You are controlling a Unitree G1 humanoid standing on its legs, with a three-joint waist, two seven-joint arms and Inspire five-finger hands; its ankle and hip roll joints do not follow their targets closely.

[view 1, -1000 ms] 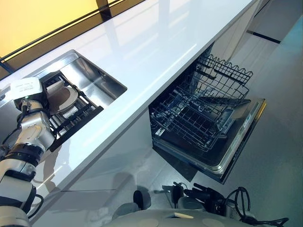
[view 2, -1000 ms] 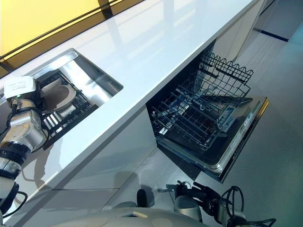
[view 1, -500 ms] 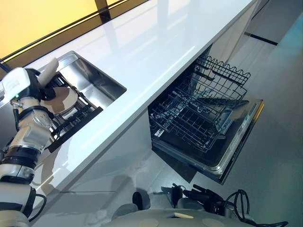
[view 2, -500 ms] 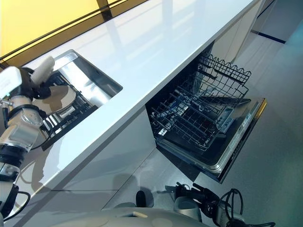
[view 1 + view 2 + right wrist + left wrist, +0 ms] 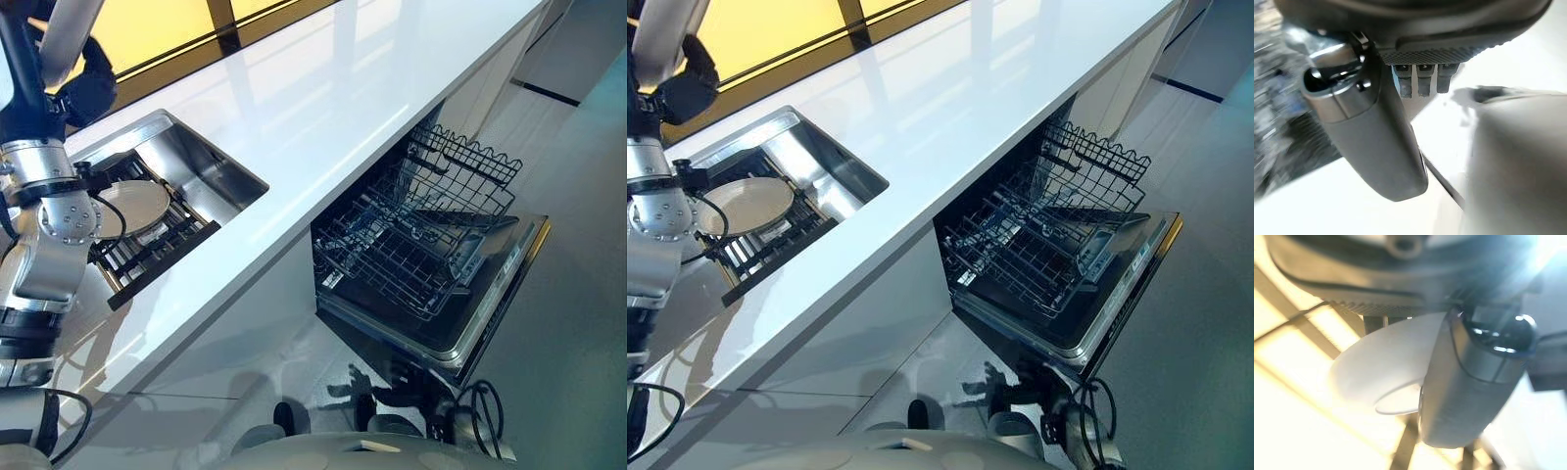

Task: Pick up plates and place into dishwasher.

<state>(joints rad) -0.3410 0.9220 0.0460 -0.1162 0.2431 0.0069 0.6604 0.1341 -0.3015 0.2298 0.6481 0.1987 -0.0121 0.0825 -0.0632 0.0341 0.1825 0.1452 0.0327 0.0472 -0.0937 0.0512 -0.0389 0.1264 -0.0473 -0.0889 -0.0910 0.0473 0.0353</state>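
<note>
Surface (image 5: 294,108): long white counter running across the room, bare along its length, with the sink let into its left end.

Dishwasher (image 5: 460,323): under the surface's right part, door dropped fully open, lower rack (image 5: 402,250) pulled out over the door. Rack wires look empty; no plate can be made out in it.

Sink (image 5: 838,162): steel basin. A black slatted drying rack (image 5: 774,240) sits in its left portion.

Plate (image 5: 745,204): one pale round plate lying nearly flat on the drying rack, well apart from the dishwasher. Whether others lie under or behind it cannot be told.

Left hand (image 5: 83,83): raised high above the sink's far corner, dark hand with a pale plate in its grip. In the left wrist view the thumb (image 5: 1469,382) stands out straight over a pale rounded shape. The fingers are curled nearly shut on the plate.

Right hand (image 5: 1418,81): seen in its own wrist view, thumb extended and short finger ends hanging loose, spread and holding nothing.

Progress, as judged: early. The dishwasher stands ready and one plate is already lifted in the left hand; carry and slotting into the rack remain.
</note>
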